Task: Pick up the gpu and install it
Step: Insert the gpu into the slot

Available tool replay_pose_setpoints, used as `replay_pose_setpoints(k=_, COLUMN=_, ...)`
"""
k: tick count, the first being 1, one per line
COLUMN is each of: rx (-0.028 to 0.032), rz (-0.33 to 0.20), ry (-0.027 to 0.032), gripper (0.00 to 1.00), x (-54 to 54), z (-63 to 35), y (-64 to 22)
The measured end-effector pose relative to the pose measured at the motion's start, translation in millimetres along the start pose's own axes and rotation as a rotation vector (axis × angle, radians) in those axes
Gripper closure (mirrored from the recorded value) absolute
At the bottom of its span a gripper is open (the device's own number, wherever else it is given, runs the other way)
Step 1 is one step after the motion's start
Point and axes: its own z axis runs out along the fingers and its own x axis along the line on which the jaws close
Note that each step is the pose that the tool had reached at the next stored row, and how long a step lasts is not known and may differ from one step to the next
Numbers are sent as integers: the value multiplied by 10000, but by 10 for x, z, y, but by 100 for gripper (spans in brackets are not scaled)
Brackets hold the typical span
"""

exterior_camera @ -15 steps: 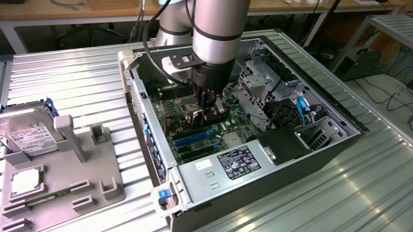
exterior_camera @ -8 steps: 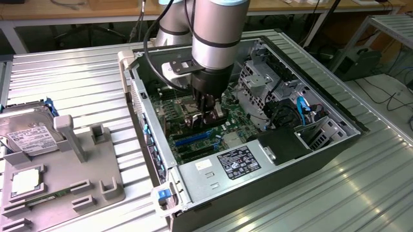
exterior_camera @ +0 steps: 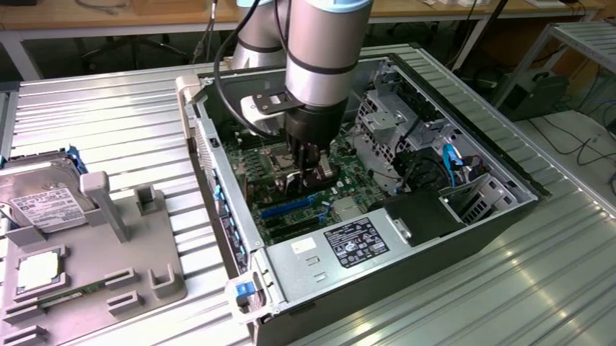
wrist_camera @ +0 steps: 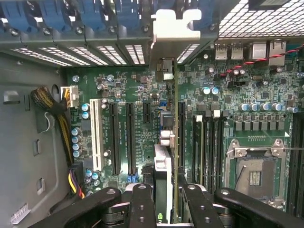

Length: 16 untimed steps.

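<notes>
gpu (wrist_camera: pixel 164 166): gripped edge-on by the tool (wrist_camera: pixel 168 209), fingers clenched on the card's two faces. Upright inside the open computer case (exterior_camera: pixel 462 238) at the centre of the exterior view, over the motherboard (wrist_camera: pixel 128 80). Seen from the wrist, lined up along the long black slot (wrist_camera: pixel 181 137) beside the memory slots (wrist_camera: pixel 209 142), with the silver bracket (wrist_camera: pixel 173 26) up against the rear wall of the case among the blue slot latches (wrist_camera: pixel 95 14). Hard to tell whether already in the slot or just above it. Probably the seating step, well along in the task. To do it well: card plumb, edge connector parallel to the slot along its whole length, bracket sliding down the rear wall rather than riding on its lip. Straight press down, no twist, even force at both ends. Grip firm enough to stop the thin board pivoting between the fingers. Worth minding the small capacitors (wrist_camera: pixel 85 111), the white slot (wrist_camera: pixel 96 137) and the open processor socket (wrist_camera: pixel 256 173) near by. Off to the exterior view's left, on the ribbed worktop (exterior_camera: pixel 115 108), a grey holder (exterior_camera: pixel 115 252) with a hard drive (exterior_camera: pixel 39 205), well apart from the work.
</notes>
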Motion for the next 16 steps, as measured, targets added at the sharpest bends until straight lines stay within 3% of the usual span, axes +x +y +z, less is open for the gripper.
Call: replay_pose_setpoints(k=16, rx=1, rz=-4, ry=43, gripper=72, x=7, z=81, y=54)
